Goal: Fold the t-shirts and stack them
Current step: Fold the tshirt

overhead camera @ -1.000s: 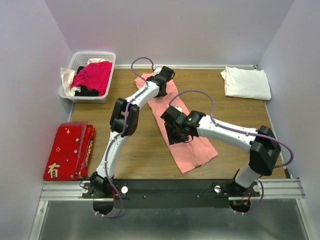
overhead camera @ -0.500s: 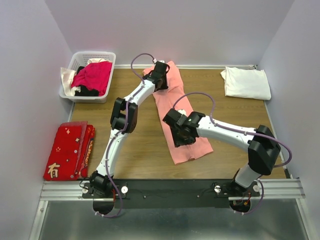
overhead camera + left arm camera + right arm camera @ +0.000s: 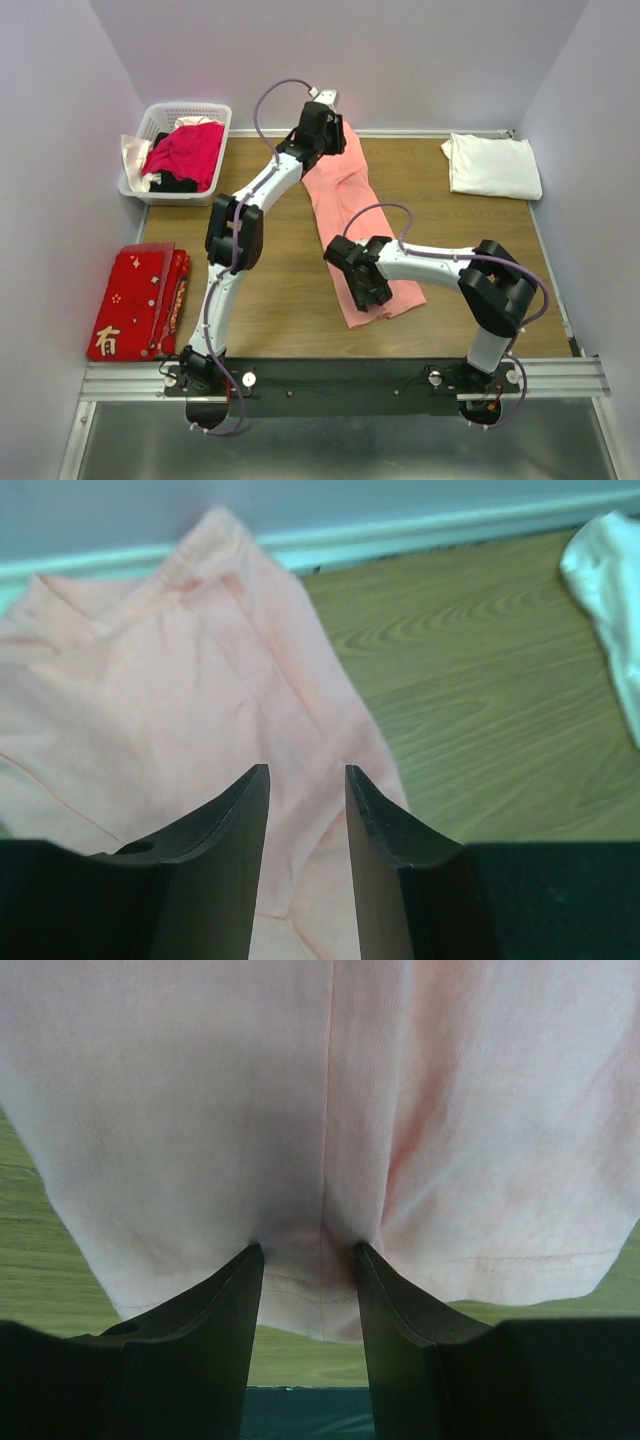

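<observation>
The salmon-pink t-shirt (image 3: pixel 350 200) lies stretched in a long strip from the back wall toward the table's middle. My left gripper (image 3: pixel 320 128) is at its far end by the wall, with the fingers part open above the pink cloth (image 3: pixel 180 680). My right gripper (image 3: pixel 366 288) is at the near end, part open at the hem, and the cloth (image 3: pixel 300 1110) puckers at its fingertips (image 3: pixel 308 1250). The white t-shirt (image 3: pixel 492 165) lies folded at the back right and also shows in the left wrist view (image 3: pixel 610 590).
A white basket (image 3: pixel 150 125) holding red, black and pale clothes stands at the back left. A flat red cloth with gold characters (image 3: pixel 140 300) lies left of the table. Walls close in the back and both sides. The black base rail (image 3: pixel 340 385) runs along the near edge.
My left gripper has moved back to the wall, taking the pink shirt's far end with it. My right gripper has moved slightly right and nearer. The shirt is about as long as before.
</observation>
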Motion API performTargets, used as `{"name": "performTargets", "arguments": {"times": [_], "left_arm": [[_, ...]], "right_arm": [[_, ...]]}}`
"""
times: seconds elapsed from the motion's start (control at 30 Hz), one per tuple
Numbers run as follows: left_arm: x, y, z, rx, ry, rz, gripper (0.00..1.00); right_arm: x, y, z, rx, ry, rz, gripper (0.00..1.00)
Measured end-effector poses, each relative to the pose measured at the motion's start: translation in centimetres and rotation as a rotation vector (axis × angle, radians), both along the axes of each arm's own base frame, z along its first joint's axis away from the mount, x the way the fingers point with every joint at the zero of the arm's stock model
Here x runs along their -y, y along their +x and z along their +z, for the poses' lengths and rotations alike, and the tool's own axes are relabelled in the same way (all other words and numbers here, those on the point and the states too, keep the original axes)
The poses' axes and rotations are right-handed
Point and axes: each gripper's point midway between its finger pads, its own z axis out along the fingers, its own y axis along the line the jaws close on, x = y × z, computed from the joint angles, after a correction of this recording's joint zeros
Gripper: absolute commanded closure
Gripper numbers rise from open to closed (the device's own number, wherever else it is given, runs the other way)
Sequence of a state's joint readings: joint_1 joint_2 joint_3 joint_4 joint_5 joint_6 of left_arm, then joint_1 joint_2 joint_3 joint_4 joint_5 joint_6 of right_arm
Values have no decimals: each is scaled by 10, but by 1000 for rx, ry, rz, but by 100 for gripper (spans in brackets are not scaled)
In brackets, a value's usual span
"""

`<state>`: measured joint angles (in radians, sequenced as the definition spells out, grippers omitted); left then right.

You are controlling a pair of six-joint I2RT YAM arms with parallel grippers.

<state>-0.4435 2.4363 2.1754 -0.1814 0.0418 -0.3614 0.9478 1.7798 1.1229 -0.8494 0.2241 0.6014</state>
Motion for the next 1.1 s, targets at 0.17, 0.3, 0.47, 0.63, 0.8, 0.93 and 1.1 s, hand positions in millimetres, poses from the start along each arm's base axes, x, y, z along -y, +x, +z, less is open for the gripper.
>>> {"name": "performTargets", "arguments": {"times": [0.17,0.3,0.47,0.63,0.8,0.93,1.1], "left_arm": [[-6,-10,87,143,-46,-3,55],[-21,-28,151,240,-58,13,55],[-41,-43,184,293,-30,58,55],[-53,-49,184,273,6,98,55],[-65,-59,184,237,33,135,55],[-80,-74,192,221,50,175,55],[-102,-102,203,204,72,220,55]], "right_arm": [[-3,-2,-3,-22,23,28,49],[-8,-6,-6,-65,62,49,49],[-16,-17,-11,-139,105,78,50],[-34,-29,-11,-218,182,81,50],[-72,-42,-10,-326,280,81,50],[-118,-53,-7,-431,394,96,51],[-160,-58,-2,-477,515,119,51]]}}
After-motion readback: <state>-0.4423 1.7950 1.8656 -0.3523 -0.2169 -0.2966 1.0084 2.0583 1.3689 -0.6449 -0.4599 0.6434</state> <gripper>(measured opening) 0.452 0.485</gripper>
